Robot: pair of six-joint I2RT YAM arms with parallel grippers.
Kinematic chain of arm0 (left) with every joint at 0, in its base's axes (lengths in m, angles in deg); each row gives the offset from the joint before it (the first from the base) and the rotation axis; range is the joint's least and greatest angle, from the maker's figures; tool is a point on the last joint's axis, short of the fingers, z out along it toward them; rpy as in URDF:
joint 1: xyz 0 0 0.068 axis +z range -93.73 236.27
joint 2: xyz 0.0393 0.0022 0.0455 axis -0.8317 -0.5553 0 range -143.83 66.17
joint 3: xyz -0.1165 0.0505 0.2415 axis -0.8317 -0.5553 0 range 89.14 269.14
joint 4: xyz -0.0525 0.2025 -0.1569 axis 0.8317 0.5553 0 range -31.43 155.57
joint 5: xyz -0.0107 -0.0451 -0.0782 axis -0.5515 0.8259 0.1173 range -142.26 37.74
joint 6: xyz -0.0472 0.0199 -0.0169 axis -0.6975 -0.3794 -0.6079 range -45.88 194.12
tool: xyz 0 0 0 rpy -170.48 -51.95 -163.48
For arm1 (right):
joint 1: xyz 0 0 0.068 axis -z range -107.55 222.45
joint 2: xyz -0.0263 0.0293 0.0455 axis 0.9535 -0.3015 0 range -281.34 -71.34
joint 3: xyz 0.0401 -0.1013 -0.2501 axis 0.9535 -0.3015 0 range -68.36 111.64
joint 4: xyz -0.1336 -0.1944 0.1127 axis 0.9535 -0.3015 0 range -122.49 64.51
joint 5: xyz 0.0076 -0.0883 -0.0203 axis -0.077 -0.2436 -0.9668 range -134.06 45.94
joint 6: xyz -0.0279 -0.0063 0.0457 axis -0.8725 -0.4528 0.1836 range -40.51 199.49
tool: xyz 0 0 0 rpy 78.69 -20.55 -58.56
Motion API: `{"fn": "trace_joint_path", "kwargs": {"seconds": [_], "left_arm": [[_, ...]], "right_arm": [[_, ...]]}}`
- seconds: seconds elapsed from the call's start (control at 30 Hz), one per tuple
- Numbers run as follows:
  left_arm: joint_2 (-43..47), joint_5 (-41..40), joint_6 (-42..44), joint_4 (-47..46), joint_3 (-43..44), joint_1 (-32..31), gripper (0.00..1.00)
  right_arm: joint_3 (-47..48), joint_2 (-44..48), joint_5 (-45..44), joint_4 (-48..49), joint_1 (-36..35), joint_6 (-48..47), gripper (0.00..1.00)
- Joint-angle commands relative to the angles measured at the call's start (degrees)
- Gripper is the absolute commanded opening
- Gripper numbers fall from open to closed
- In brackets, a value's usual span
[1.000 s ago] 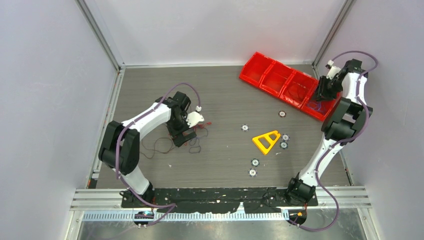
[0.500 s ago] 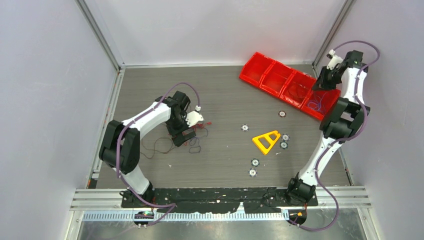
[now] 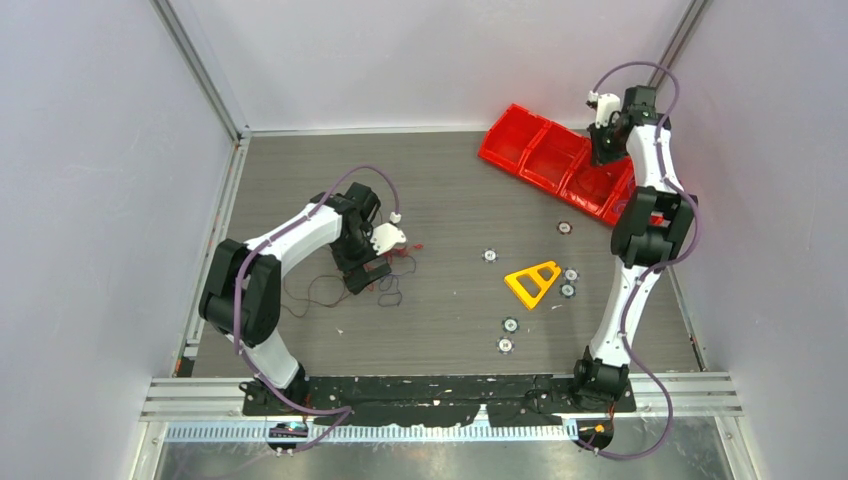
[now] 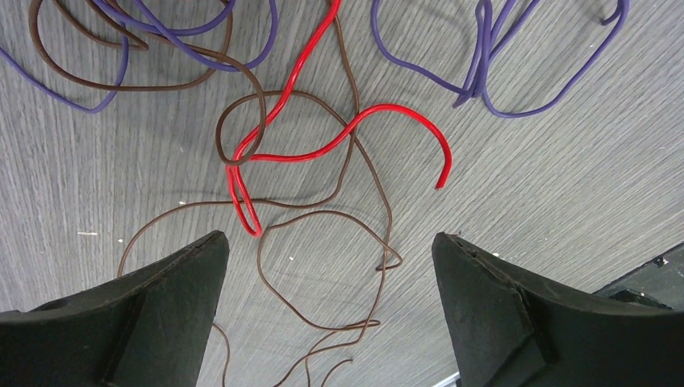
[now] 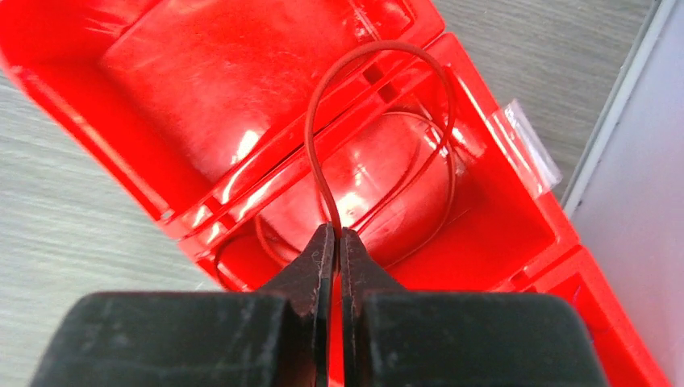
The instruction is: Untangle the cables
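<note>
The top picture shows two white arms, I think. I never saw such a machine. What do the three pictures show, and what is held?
These are two robot arms, each with a two-finger gripper. The top picture looks down from above; the others come from wrist cameras. The left gripper hangs open over red, brown and purple cables on the table. The right gripper is shut on a thin brownish wire above a red bin. A yellow triangle lies between the arms.
</note>
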Motion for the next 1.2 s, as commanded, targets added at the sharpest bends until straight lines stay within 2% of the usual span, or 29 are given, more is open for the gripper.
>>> {"fn": "trace_joint_path", "kwargs": {"seconds": [0.0,0.37,0.6,0.7,0.77,0.8,0.87,0.93,1.07,1.13,1.17], "left_arm": [[-0.39,-0.29,0.69,1.11,2.20,0.43,1.00],[-1.71,-0.72,0.91,1.92,4.41,0.41,1.00],[-2.19,-0.99,1.13,1.99,5.09,0.43,1.00],[-2.61,-0.90,0.96,1.98,5.36,0.43,0.99],[-2.94,-1.06,0.87,1.99,5.51,0.43,1.00],[-2.93,-1.11,0.87,2.03,5.51,0.43,1.00],[-2.82,-1.28,0.82,1.92,5.46,0.43,1.00],[-2.56,-1.22,0.78,1.96,5.40,0.43,1.00],[-1.57,-0.61,0.43,1.79,5.35,0.50,1.00],[-0.60,0.37,-0.31,1.50,5.72,0.75,0.99],[-0.04,0.93,-0.80,1.41,5.99,0.91,1.00]], "right_arm": [[-1.67,-1.12,-6.36,7.87,0.05,-9.09,0.05],[-13.05,2.70,-8.31,15.05,0.35,-29.54,0.05],[-16.68,6.13,-7.58,13.17,1.89,-38.01,0.05],[-15.87,6.22,-6.92,12.39,1.83,-38.20,0.07],[-14.56,5.87,-5.95,11.75,1.61,-36.52,0.19],[-13.96,5.50,-5.56,11.15,1.36,-34.76,0.32],[-12.36,5.02,-5.64,10.66,1.09,-31.85,0.51],[-10.68,4.87,-5.37,9.49,1.02,-30.32,0.55],[-9.04,6.48,-4.78,8.48,1.26,-28.59,0.56],[-8.28,8.11,-2.91,7.19,1.57,-27.45,0.61],[-8.09,9.49,-1.41,6.18,1.86,-26.47,0.67]]}}
